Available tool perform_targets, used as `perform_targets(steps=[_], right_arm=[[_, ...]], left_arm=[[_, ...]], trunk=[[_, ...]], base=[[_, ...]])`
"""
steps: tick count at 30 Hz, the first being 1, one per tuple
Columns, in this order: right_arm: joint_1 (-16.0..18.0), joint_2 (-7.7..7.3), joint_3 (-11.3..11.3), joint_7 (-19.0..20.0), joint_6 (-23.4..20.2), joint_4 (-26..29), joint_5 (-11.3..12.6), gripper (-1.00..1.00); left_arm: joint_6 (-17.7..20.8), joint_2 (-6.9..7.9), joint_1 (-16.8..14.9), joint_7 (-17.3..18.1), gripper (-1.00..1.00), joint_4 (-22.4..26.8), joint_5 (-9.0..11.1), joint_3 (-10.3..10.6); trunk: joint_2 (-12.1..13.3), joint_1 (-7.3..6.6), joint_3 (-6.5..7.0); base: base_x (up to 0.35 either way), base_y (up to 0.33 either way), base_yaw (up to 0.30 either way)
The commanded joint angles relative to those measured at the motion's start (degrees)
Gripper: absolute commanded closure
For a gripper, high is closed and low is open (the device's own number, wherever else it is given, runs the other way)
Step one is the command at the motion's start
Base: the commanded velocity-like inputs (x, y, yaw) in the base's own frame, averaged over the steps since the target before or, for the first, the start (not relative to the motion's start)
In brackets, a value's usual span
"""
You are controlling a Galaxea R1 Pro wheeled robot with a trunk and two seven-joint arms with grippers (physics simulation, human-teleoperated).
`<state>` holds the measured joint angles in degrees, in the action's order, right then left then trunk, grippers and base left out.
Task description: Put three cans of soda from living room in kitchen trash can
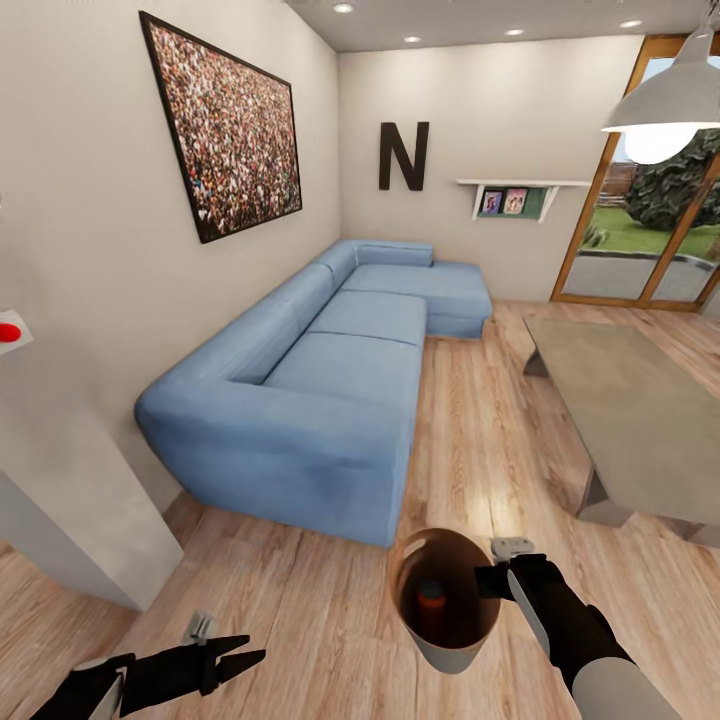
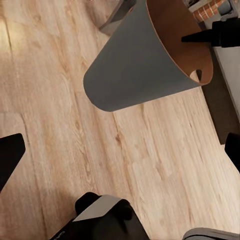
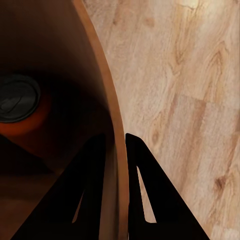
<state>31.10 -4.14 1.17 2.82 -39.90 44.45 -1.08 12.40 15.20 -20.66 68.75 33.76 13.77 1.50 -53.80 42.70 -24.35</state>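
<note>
I am in the living room, on its wood floor (image 1: 480,430). My right gripper (image 1: 490,580) is shut on the rim of the tash can (image 1: 450,655), holding it above the floor. The right wrist view shows one finger inside and one outside the brown wall (image 3: 107,100), with the right gripper (image 3: 116,145) pinching it. One orange can of soda (image 1: 432,598) with a dark top stands in the bin's bottom (image 3: 20,107). My left gripper (image 1: 245,655) hangs open at the lower left, holding nothing. From the left wrist, the tash can (image 2: 135,60) is ahead. The kitchen is out of view.
A blue corner sofa (image 1: 330,380) stands along the left wall. A grey low table (image 1: 630,400) is at the right, with a strip of wood floor between them. Wood-framed glass doors (image 1: 650,240) are at the far right. A white wall block (image 1: 80,500) juts out at the near left.
</note>
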Motion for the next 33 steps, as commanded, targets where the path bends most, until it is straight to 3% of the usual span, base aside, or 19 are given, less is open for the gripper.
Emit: perform_targets(steps=[1, 33], right_arm=[[0.0, 0.01, 0.0, 0.2, 0.0, 0.0, 0.6, 1.00], [0.0, 0.09, 0.1, 0.3, 0.0, -0.1, 0.6, 1.00]], left_arm=[[0.0, 0.00, 0.0, 0.0, -1.00, 0.0, 0.0, 0.0], [0.0, 0.00, 0.0, 0.0, -1.00, 0.0, 0.0, 0.0]], trunk=[[0.0, 0.00, 0.10], [0.0, 0.00, 3.06]], base=[[0.000, 0.000, 0.000], [0.000, 0.000, 0.000]])
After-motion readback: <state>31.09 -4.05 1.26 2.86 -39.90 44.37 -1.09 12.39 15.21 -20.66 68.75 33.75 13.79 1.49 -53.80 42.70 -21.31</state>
